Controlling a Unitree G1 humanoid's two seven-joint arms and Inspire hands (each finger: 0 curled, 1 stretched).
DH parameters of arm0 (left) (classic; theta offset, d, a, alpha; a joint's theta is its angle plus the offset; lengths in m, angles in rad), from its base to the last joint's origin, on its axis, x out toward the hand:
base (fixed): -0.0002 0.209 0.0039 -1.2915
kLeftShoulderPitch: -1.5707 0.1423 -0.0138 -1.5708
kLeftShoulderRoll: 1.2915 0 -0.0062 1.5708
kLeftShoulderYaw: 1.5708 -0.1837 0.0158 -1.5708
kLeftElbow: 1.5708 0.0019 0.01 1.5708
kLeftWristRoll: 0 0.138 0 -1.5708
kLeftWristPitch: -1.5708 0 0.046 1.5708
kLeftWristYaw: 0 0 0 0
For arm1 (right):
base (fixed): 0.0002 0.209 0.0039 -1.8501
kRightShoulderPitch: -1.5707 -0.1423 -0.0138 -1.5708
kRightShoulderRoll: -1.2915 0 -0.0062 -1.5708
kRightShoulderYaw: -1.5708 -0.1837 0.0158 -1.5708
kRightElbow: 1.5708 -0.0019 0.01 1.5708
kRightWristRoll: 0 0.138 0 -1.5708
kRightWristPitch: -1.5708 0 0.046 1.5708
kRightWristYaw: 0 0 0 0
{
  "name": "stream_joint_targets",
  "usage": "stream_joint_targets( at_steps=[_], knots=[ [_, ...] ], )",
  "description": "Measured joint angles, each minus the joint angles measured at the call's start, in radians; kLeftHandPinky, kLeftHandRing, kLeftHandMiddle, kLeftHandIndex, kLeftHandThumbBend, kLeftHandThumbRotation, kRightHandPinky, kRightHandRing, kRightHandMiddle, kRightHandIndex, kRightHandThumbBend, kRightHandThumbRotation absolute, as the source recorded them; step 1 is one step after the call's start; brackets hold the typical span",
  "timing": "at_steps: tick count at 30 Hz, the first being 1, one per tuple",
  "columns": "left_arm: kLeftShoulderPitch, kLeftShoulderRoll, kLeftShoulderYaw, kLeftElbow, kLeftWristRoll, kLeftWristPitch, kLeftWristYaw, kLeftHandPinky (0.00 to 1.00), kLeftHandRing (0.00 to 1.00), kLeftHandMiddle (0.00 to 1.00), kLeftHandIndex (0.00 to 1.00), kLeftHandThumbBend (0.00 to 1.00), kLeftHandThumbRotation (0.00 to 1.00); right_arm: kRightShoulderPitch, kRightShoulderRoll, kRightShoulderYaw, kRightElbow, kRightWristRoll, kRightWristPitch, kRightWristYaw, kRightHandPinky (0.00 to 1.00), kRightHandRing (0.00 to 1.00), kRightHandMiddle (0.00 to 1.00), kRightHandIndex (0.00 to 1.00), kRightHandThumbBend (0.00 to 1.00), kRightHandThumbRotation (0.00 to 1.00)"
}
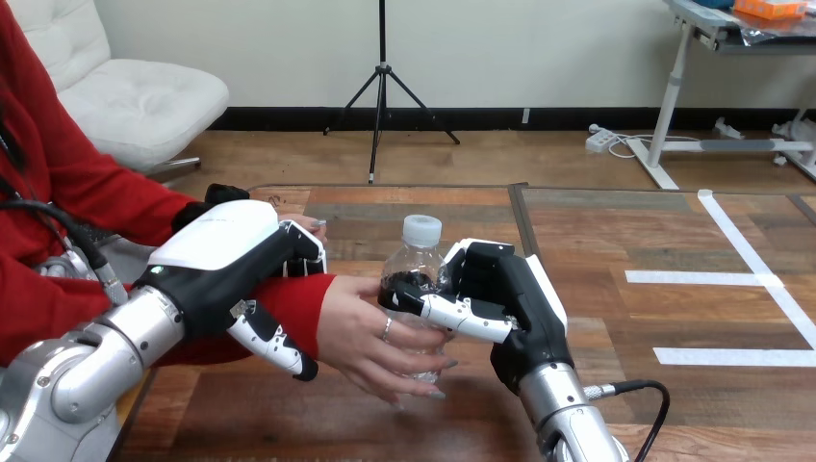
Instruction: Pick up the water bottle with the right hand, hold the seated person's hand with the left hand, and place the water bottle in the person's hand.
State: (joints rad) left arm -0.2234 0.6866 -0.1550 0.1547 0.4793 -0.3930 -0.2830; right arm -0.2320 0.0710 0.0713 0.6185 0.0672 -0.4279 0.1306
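A clear water bottle [416, 265] with a white cap is held upright over the table's middle. My right hand [510, 298] is shut on it from the right, thumb across its front. The person's hand [380, 332] reaches in from the left, palm against the bottle's left side, fingers spread beneath my thumb. My left hand [226, 265] lies over the person's red-sleeved wrist [298, 298], fingers curled over its far side and thumb hooked below it.
The wooden table [616, 260] stretches to the right with white tape lines [760, 279] on it. The person's other hand [303, 223] rests behind my left hand near the table's far left edge.
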Motion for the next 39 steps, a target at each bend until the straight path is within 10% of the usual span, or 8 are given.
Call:
stream_joint_targets(
  at_steps=[39],
  knots=[
    [0.000,-0.004,0.020,-0.030,-0.022,0.004,-0.002,0.23,0.29,0.37,0.39,0.98,0.00,-0.002,0.000,0.022,-0.065,0.010,-0.001,-0.020,0.10,0.15,0.21,0.24,0.65,0.00]
  ],
)
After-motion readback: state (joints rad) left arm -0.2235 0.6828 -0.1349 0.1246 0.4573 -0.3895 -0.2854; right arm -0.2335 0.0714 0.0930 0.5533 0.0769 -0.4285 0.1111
